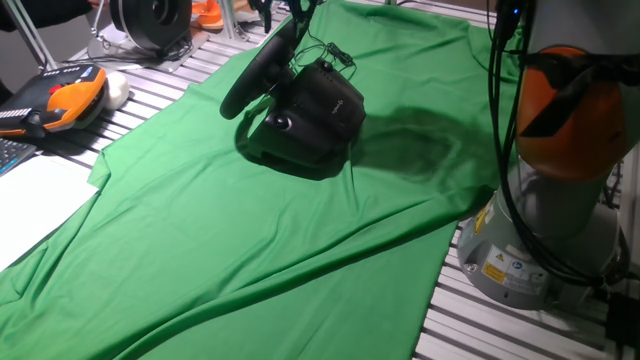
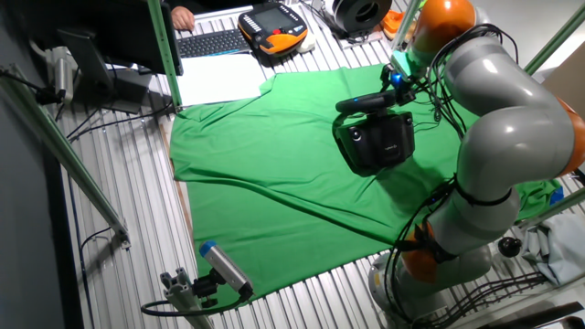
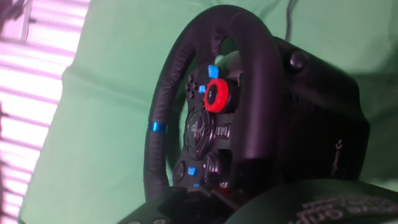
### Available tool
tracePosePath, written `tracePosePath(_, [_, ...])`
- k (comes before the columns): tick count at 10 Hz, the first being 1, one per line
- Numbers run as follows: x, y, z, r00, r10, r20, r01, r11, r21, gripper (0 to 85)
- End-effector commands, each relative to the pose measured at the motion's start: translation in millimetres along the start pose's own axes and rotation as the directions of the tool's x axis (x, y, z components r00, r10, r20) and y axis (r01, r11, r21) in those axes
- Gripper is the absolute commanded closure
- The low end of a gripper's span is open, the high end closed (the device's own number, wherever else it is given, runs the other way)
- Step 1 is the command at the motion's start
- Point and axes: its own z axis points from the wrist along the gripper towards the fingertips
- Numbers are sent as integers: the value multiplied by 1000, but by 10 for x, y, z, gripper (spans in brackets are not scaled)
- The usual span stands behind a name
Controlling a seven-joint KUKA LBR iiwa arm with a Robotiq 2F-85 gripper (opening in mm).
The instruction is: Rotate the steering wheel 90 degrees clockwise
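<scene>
The steering wheel stands on its black box base on the green cloth, and the gripper hovers close by its rim, its jaw opening seemingly hidden in every view.

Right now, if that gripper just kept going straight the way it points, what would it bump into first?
Most likely the black round steering wheel with the red dial on its hub, which fills the hand view straight ahead. How far off it is, the pictures don't settle; the gripper itself isn't clearly visible.
</scene>
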Motion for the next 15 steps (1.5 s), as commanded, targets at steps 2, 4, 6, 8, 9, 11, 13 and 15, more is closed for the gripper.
tracePosePath(2, [17, -6, 37, 979, 203, 27, -203, 979, -10, 340])
tracePosePath(4, [27, -11, 44, 980, 197, 29, -196, 980, -11, 510])
tracePosePath(6, [35, -14, 50, 982, 185, 24, -185, 983, -18, 510])
tracePosePath(8, [55, -17, 60, 984, 175, 26, -174, 985, -21, 680])
tracePosePath(9, [71, -18, 66, 985, 170, 26, -169, 985, -22, 680])
tracePosePath(11, [147, -25, 97, 985, 168, 32, -167, 985, -33, 680])
tracePosePath(13, [222, -36, 122, 985, 170, 33, -169, 985, -35, 680])
tracePosePath(15, [310, -49, 150, 984, 176, 36, -174, 984, -44, 680])
